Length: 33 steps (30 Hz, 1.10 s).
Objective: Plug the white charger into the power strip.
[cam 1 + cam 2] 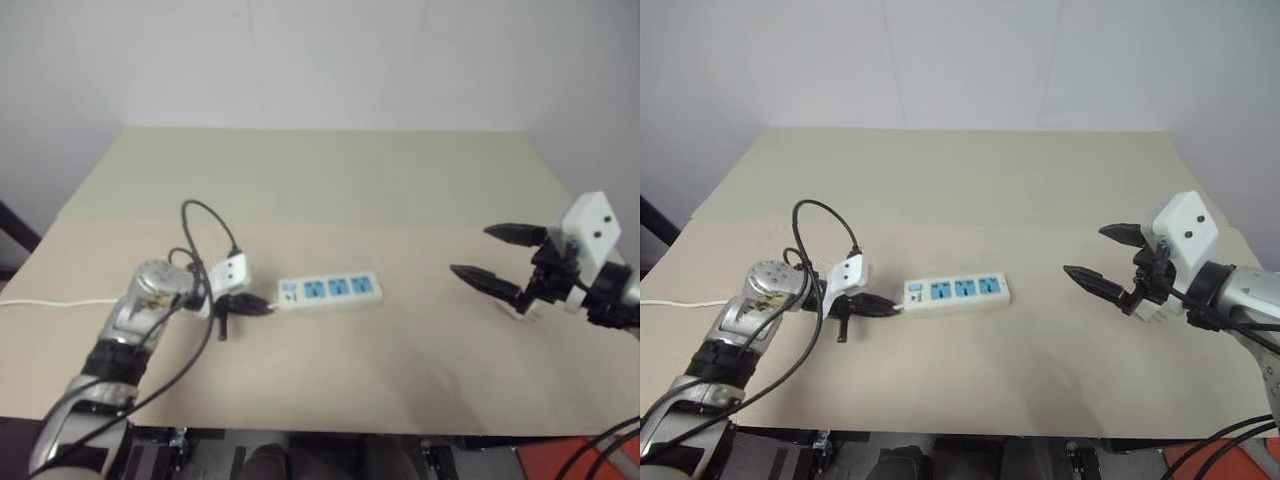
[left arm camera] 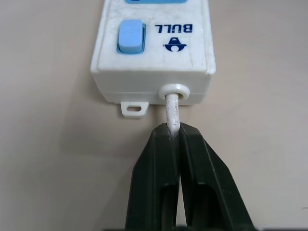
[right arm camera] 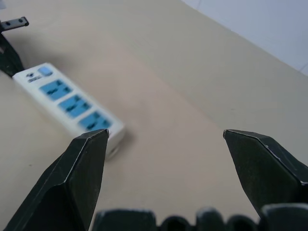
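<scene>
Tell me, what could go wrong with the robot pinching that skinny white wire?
The left gripper is shut on the thin cord right where it leaves the power strip, so a pull could strain the cord or drag the strip across the table.

The right gripper hangs open and apart from the strip, holding nothing, so the strip might slide around freely if tugged.

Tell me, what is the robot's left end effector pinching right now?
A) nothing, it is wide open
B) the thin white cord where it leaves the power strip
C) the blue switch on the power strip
B: the left end effector is shut on the white cord, right beside the power strip.
</scene>
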### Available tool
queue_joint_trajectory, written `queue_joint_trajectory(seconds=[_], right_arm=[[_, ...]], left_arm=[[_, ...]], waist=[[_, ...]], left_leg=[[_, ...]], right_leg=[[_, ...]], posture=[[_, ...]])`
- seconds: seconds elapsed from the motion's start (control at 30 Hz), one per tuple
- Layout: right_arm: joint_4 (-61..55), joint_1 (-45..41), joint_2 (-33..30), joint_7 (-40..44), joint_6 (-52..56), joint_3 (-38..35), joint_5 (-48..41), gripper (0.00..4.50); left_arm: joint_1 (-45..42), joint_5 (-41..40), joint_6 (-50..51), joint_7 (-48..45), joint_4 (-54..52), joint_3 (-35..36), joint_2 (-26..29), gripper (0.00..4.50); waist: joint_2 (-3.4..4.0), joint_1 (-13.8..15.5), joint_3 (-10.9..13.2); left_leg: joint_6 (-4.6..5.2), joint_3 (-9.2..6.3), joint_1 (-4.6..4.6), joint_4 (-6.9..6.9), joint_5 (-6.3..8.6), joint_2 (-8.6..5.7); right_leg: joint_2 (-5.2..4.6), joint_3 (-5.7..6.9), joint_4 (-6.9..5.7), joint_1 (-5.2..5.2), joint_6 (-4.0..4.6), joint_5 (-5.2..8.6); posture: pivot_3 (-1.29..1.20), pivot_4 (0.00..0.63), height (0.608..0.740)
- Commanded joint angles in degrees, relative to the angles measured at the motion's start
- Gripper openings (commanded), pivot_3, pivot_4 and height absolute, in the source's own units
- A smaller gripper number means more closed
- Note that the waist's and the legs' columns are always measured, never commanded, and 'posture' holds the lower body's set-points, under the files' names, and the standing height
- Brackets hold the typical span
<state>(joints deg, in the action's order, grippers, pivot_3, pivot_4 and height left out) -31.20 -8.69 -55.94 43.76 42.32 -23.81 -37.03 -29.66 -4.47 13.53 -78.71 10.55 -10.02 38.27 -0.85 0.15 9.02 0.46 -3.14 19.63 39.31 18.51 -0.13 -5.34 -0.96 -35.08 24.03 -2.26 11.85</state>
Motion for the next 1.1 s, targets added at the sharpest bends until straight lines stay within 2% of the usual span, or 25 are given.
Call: queue_joint_trajectory(seconds=[0.03, 0.27, 0.43, 0.73, 0.87, 0.97, 1.1], right_arm=[[-0.4, -1.2, -0.8, 0.3, -1.3, -0.9, 0.2, 4.50], [-1.2, -0.8, -0.8, 0.2, -1.2, -1.5, 0.0, 4.50], [-2.5, 0.5, -0.9, 0.1, -0.4, -3.2, -0.6, 4.50], [-2.4, 1.9, -0.8, 0.0, -0.4, -4.4, -0.5, 4.50], [-2.2, 1.7, -0.7, -0.1, -0.5, -4.2, -0.6, 4.50], [-2.1, 1.5, -0.6, -0.1, -0.4, -4.3, -0.9, 4.50], [-1.8, 1.1, -1.0, -0.1, 0.0, -4.7, -1.2, 4.50]], left_arm=[[-0.1, -1.5, 0.6, 0.4, -3.8, -0.6, 0.0, 0.02], [-3.6, 2.9, -5.6, 4.6, 4.6, -3.9, -3.3, 0.02], [-6.0, 4.3, -10.9, 4.1, 10.8, -4.9, -3.7, 1.49], [-7.7, -5.1, -10.8, -7.7, 10.0, -0.1, 0.9, 4.36], [-8.4, -8.7, -11.6, -9.4, 11.9, 2.8, 1.2, 4.46], [-9.1, -11.3, -11.6, -9.4, 14.5, 4.8, -0.7, 4.46], [-10.6, -12.0, -17.4, -11.0, 21.6, 5.4, -5.4, 4.46]], waist=[[0.00, 0.1, 0.0], [0.00, 0.5, 0.0], [0.01, 0.4, 0.0], [0.02, -0.2, 0.0], [0.02, -0.5, 0.0], [0.02, -0.4, 0.0], [0.02, -0.4, 0.0]], left_leg=[[0.00, 0.01, -0.01, 0.01, 0.00, 0.00], [0.00, 0.02, -0.10, 0.06, 0.00, -0.02], [0.02, 0.03, -0.18, 0.12, 0.01, -0.01], [0.03, 0.04, -0.17, 0.12, 0.02, 0.01], [0.03, 0.04, -0.17, 0.12, 0.02, 0.01], [0.03, 0.03, -0.17, 0.12, 0.02, 0.00], [0.03, 0.03, -0.18, 0.14, 0.02, 0.00]], right_leg=[[0.00, 0.00, 0.00, -0.01, 0.00, 0.00], [0.01, -0.01, 0.05, -0.08, 0.01, 0.00], [0.02, -0.02, 0.06, -0.17, 0.01, -0.01], [0.04, -0.04, 0.02, -0.11, 0.02, -0.01], [0.04, -0.05, 0.02, -0.13, 0.02, -0.01], [0.04, -0.04, 0.02, -0.14, 0.02, -0.01], [0.04, -0.03, 0.02, -0.16, 0.02, -0.01]], posture=[[0.00, 0.150, 0.740], [0.00, 0.150, 0.740], [0.00, 0.150, 0.740], [0.00, 0.150, 0.740], [0.00, 0.150, 0.740], [0.00, 0.150, 0.740], [0.00, 0.150, 0.740]])
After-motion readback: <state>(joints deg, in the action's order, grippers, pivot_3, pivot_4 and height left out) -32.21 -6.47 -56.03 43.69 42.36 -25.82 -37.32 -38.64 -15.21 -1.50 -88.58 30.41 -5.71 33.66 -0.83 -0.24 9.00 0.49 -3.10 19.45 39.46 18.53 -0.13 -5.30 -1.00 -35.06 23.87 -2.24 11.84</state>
